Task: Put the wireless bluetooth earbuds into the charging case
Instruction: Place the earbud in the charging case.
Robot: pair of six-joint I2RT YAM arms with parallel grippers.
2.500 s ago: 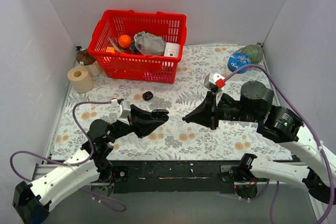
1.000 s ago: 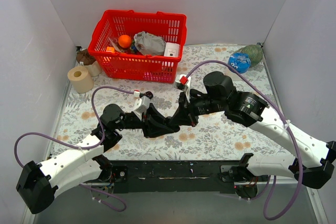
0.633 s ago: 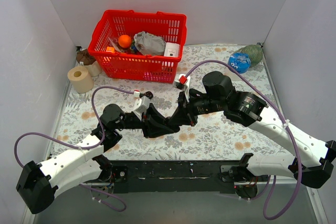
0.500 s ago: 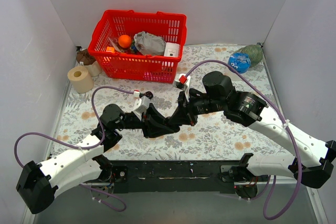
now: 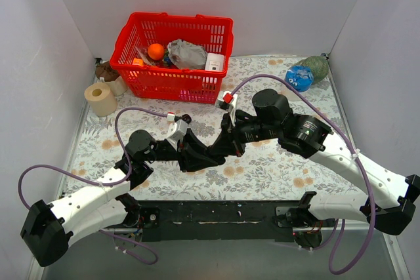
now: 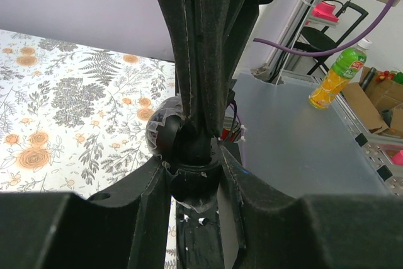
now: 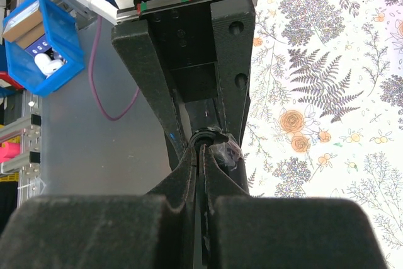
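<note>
Plastic nearly everywhere: matt on the arms, shiny on the little case.

The fingers of the left gripper [image 6: 192,163] and right gripper [image 7: 200,147] are matt black plastic with a faintly grainy, scuffed face. The charging case [image 6: 165,135] is smooth glossy black, with what may be a scrap of crinkled clear film on it, though it is hard to tell from here. The tablecloth [image 5: 275,168] is matt printed cloth. The basket [image 5: 172,86] is bright red moulded plastic with a slight sheen, the roll [image 5: 100,99] is dull paper, the arm shells [image 5: 85,204] are smooth white plastic, and the cable [image 5: 125,117] has a sleek purple plastic sheath.
</note>
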